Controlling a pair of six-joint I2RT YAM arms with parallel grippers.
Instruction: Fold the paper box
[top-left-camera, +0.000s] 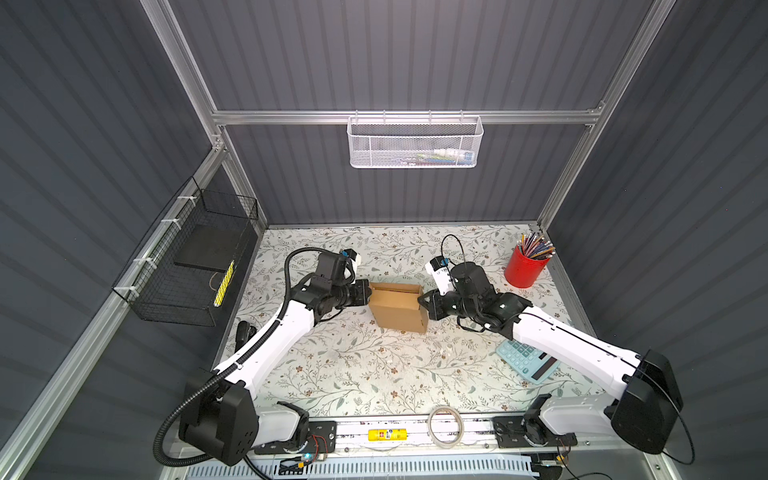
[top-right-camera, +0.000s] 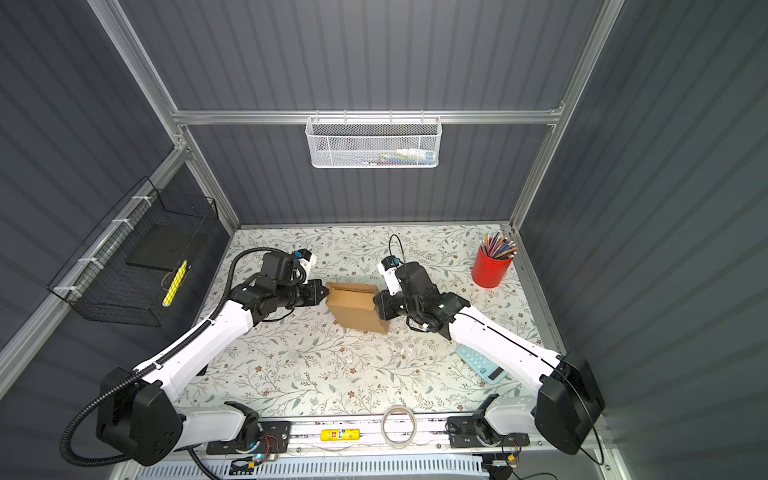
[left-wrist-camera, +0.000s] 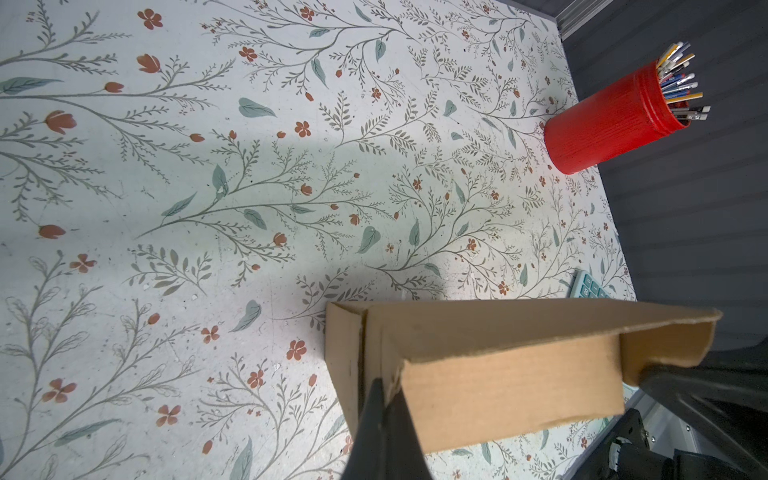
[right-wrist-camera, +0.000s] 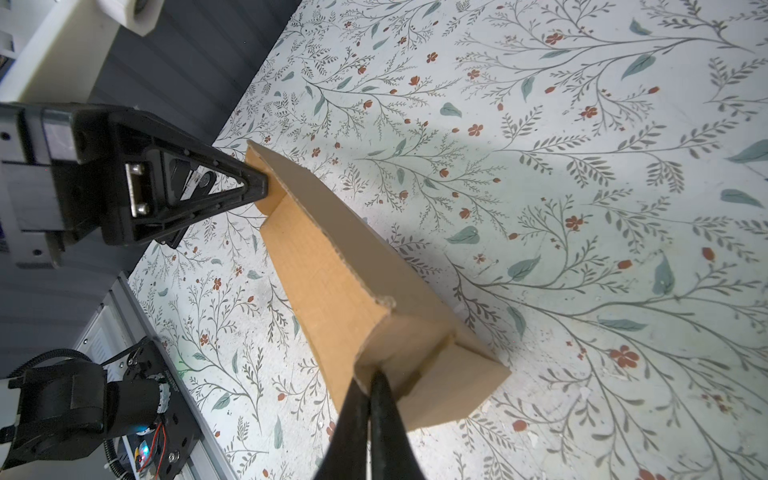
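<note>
Left tool (top-left-camera: 367, 293) pinching paper box (top-left-camera: 395, 309) at one end, right tool (top-left-camera: 421, 302) pinching the opposite end, both jaws narrow

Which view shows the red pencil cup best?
The left wrist view: the red pencil cup is large there, its pencils clear. In both top views it is small; the right wrist view misses it.

Legible text: none. Yellow label (top-left-camera: 387, 434) on the front rail (top-left-camera: 357, 436), well apart from the calculator (top-left-camera: 524, 359): red and dark print, too small to read in both top views. Calculator keys: markings blurred.
</note>
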